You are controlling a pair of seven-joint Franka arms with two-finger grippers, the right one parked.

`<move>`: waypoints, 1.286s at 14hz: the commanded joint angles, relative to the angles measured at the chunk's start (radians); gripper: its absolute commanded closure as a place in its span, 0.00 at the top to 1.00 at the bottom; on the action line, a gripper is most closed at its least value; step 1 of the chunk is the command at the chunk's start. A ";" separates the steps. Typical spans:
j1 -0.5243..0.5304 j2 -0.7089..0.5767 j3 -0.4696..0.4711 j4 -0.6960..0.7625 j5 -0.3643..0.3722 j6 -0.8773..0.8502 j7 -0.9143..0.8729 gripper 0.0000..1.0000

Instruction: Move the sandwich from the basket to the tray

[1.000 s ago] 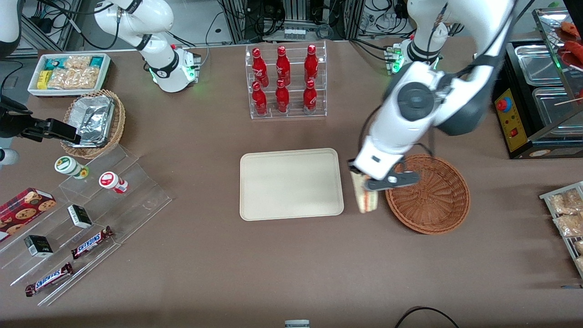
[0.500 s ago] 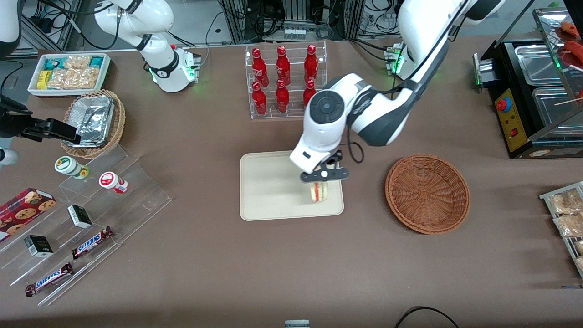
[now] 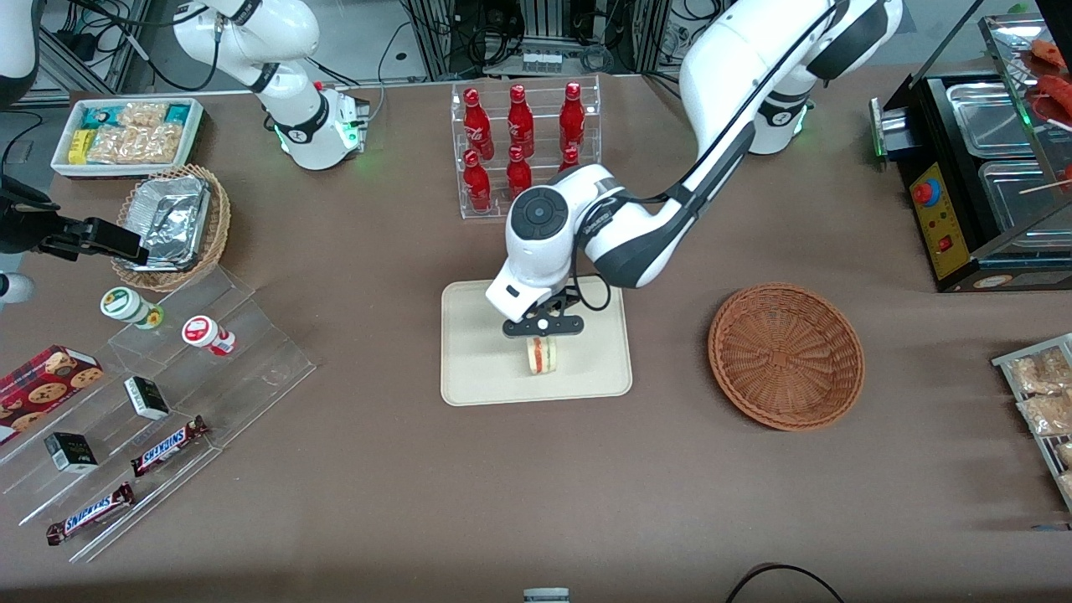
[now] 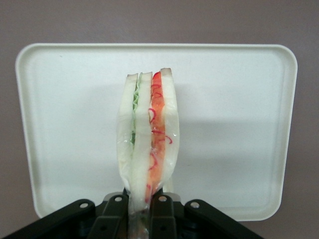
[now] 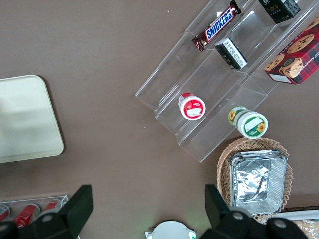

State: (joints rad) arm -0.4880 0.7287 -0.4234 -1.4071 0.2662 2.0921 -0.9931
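Observation:
My left gripper (image 3: 542, 327) hangs over the middle of the cream tray (image 3: 477, 368), shut on the sandwich (image 3: 542, 356). The sandwich is a plastic-wrapped wedge of pale bread with green and red filling on its cut edge (image 4: 148, 134), held by one end between the black fingers (image 4: 162, 214), with the tray (image 4: 234, 129) spread out beneath it. I cannot tell whether the sandwich touches the tray. The reddish-brown woven basket (image 3: 785, 355) sits beside the tray, toward the working arm's end of the table, with nothing in it.
A clear rack of red bottles (image 3: 523, 151) stands farther from the front camera than the tray. Clear tiered shelves with snacks (image 3: 159, 394), a tan wicker basket of foil containers (image 3: 172, 224) and a white bin of packets (image 3: 126, 134) lie toward the parked arm's end. A black appliance (image 3: 988, 167) stands at the working arm's end.
The gripper carried the sandwich from beside the basket to over the tray, then on toward the tray's middle. The basket has stayed in place.

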 commanded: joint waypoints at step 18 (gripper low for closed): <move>-0.015 0.028 0.020 0.039 0.071 0.004 -0.065 0.99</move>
State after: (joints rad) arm -0.5161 0.8088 -0.4110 -1.3730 0.3275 2.1522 -1.0328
